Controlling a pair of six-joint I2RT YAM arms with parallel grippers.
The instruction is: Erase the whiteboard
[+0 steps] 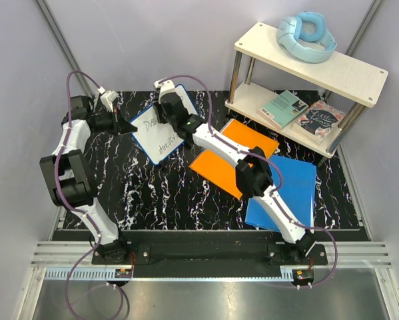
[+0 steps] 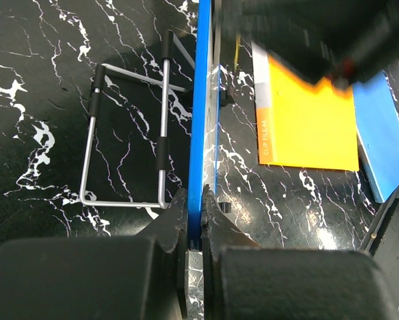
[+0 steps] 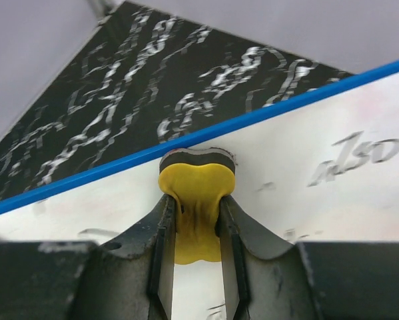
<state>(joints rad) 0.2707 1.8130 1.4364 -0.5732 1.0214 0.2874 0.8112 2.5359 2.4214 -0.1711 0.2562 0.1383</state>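
Observation:
The whiteboard has a thin blue frame and black handwriting, and it stands tilted off the black marble table. My left gripper is shut on its left edge. In the left wrist view the blue frame runs edge-on into my left gripper. My right gripper reaches over the board's upper part. In the right wrist view my right gripper squeezes a yellow eraser. The eraser's dark felt face presses on the whiteboard just below the top frame. Faded marker strokes show to its right.
A wire stand lies on the table behind the board. An orange folder and a blue folder lie to the right. A two-tier shelf at the back right carries blue headphones and two books.

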